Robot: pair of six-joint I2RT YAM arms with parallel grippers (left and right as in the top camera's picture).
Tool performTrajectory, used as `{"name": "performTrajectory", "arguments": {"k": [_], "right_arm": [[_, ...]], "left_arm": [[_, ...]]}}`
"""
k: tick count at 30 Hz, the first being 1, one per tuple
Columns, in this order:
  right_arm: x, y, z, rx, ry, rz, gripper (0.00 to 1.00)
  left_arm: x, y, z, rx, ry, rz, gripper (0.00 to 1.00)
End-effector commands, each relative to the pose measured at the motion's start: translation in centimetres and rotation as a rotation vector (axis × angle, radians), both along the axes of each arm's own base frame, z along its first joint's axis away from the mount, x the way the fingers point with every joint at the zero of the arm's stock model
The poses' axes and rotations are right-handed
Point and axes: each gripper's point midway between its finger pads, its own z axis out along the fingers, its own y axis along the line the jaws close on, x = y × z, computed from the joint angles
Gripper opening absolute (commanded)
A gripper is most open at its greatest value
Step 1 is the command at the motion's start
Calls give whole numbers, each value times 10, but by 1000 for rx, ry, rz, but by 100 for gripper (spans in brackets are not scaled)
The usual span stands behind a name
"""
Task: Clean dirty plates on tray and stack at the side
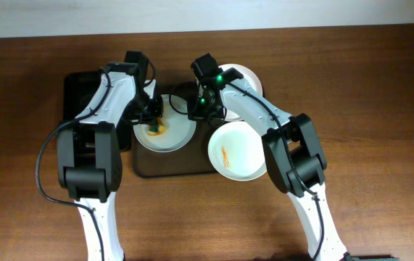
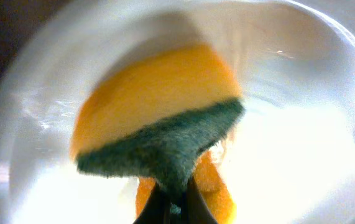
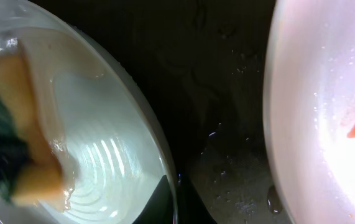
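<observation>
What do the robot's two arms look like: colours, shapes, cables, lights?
The left arm and right arm are white and rounded, with boxy black joints. Thin black cables loop alongside. Green lights glow near the right wrist.

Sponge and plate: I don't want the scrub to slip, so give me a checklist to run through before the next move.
1. Sponge held in left gripper: ok, shut on it.
2. Sponge over the left plate and its orange smear: ok.
3. Right gripper pinching that plate's rim: ok.
4. Left plate inside the tray: ok.
5. Second plate clean: not ok, orange streak.
6. Third plate clean: cannot tell, the arm hides most of it.
</observation>
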Motion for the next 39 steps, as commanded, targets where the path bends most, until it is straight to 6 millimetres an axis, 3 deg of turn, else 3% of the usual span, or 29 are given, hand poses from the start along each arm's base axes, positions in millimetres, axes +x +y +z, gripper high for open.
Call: {"name": "performTrajectory", "arguments": {"k": [1, 4, 7, 11, 15, 17, 20, 24, 26, 29, 33, 36, 39], "right_arm": [[1, -2, -7, -10, 7, -5, 4], [1, -2, -7, -9, 7, -4, 4], [1, -1, -7, -7, 4, 6, 4], [1, -1, -7, -7, 4, 6, 4], [1, -1, -7, -7, 4, 6, 4], [1, -1, -7, -7, 4, 6, 4], [1, -1, -7, -7, 4, 6, 4], [1, 0, -7, -2, 7, 8, 4], [0, 0, -7, 0, 8, 9, 4], [0, 4, -5, 23, 11, 20, 4], [0, 4, -5, 23, 9, 23, 4], [-2, 3, -5, 20, 16, 22, 22], [-6, 6, -8, 14, 27, 30, 24]], "left_arm": [[-14, -61, 5, -342, 47, -95, 1], [2, -61, 6, -357, -22, -95, 1], [20, -42, 5, -335, -70, -35, 1], [34, 22, -13, -72, -95, 99, 1], [11, 59, -21, 147, -5, 167, 1], [-7, 59, -21, 161, 68, 158, 1], [-39, 40, -15, 69, 203, 115, 1], [-53, -12, 7, -279, 224, -67, 1], [-46, -19, 14, -349, 184, -95, 1], [-28, -6, 26, -350, 133, -59, 1], [17, 19, 72, -369, -22, -2, 1], [43, 31, 103, -352, -143, -4, 1], [48, 36, 105, -321, -160, 3, 1]]}}
